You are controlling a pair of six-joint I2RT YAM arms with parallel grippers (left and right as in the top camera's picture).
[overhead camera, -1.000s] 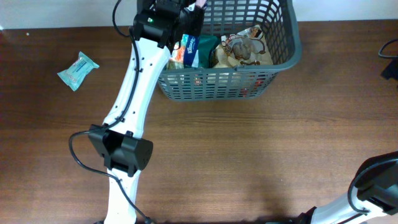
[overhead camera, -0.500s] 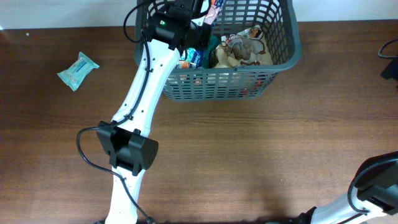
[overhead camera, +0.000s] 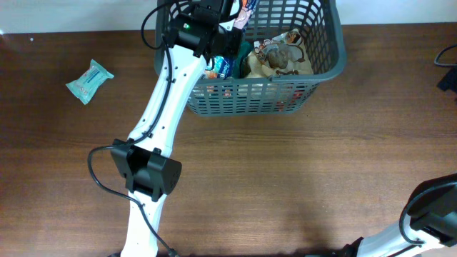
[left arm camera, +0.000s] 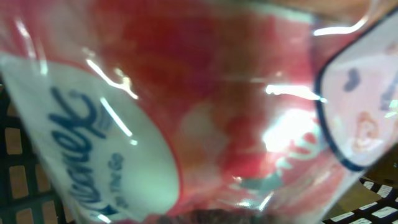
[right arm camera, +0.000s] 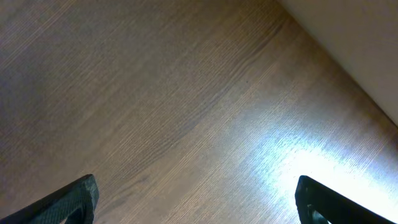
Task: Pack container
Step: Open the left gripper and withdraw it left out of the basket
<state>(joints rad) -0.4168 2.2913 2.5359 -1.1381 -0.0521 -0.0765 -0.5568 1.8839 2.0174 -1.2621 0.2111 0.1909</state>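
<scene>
- Overhead, container [overhead camera: 325, 68]: large dark grey basket with lattice sides at the far middle of the worktop [overhead camera: 285, 178], its far part cut off by the frame edge.
- Overhead, container contents: a blue-and-white packet [overhead camera: 221, 66] at the near-left, with brown crinkled packets [overhead camera: 280, 57] beside it towards the right.
- Overhead, left arm [overhead camera: 163, 100]: white, and reaches from the near edge to the container's left rim, its black head over the inside.
- Overhead, left jaws: narrow, closed on a red packet [overhead camera: 245, 13] that sticks out above the container's left half.
- Overhead, loose item: a light blue packet [overhead camera: 89, 80] lies on the worktop, well apart to the left of the container.
- Overhead, right arm [overhead camera: 428, 214]: only a part shows at the near-right corner, far from the container.
- Left wrist, red packet [left arm camera: 236, 112]: glossy film fills the view and hides the jaws.
- Left wrist, packet print: a white label [left arm camera: 81, 143] with blue script on the left, and a pale panel [left arm camera: 367, 106] edged in dark blue on the right.
- Left wrist, container: its lattice [left arm camera: 18, 162] shows behind the packet at the lower corners.
- Right wrist, right jaws: wide, nothing between them; the dark fingertips [right arm camera: 74, 198] sit at the lower corners over bare wood grain.
- Right wrist, background: a pale strip [right arm camera: 360, 43] crosses the upper right corner.
</scene>
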